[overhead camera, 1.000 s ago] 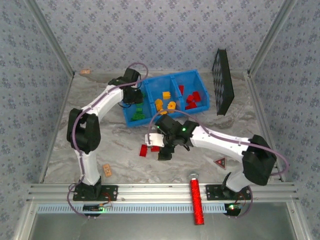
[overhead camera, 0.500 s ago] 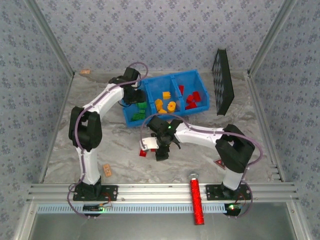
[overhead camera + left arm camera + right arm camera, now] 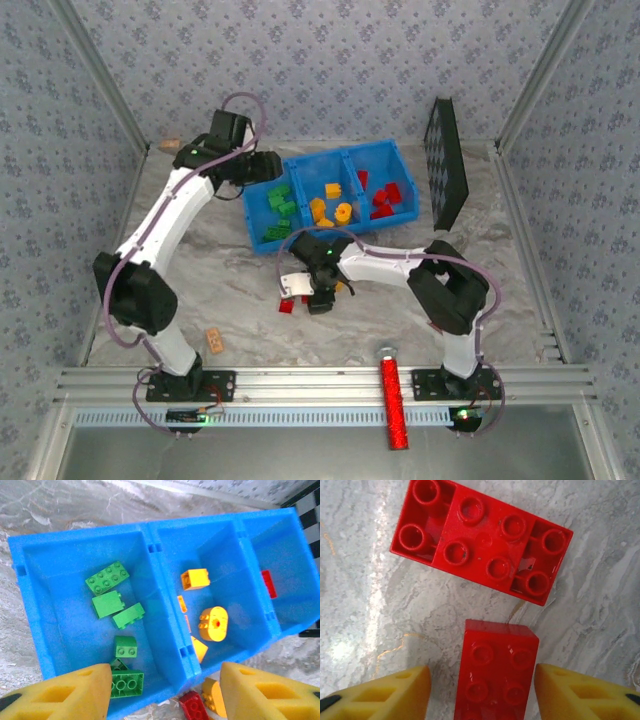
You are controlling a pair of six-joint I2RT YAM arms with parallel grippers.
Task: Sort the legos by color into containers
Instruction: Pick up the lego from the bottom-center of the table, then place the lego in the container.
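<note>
Among the things on the bench (image 3: 240, 290) close to the arms were a small brick (image 3: 495, 675) and a long brick (image 3: 482, 540) just past it, both red. The right gripper (image 3: 480, 692) was down over the small brick, about half open, with one finger on each side. A little gap showed by the left finger, so it did not have hold of the brick yet. The step in hand looked like picking up this small brick. Next, the gripper would need to close all the way and lift straight up without bumping the long brick.

Farther back sat the blue tray (image 3: 162, 625). It had green bricks (image 3: 107, 577) in its left part, yellow bricks (image 3: 213, 624) in the middle and red bricks (image 3: 388, 200) on the right. The small brick belonged in that right part. The left gripper (image 3: 165, 695) hung above the tray, about half open and holding nothing.
</note>
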